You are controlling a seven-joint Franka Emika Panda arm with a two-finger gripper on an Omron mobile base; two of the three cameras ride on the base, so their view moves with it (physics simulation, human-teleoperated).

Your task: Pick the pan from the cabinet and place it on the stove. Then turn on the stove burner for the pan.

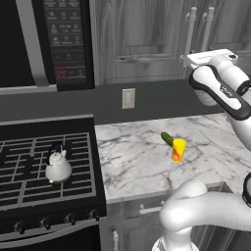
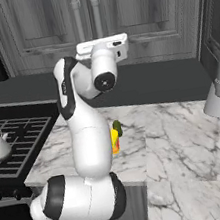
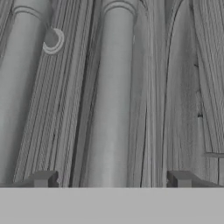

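Two spread tips of the pincer [image 3: 112,179] flank one bar handle [image 3: 111,96] on the closed cabinet [image 3: 183,87].

Nothing can be read with certainty. The black microwave's control panel [image 1: 67,41] carries rows of pale button labels and a small red marking, all too blurred to make out. The white arm's dark-banded link [image 1: 226,91] bears a tiny illegible mark.

We're in a home kitchen here. There's the black gas stove [image 1: 46,162] with a white kettle [image 1: 58,166] on its grates. Marble counter [image 1: 142,162], grey cabinet [image 1: 142,39] above, microwave [image 1: 49,41] alongside.
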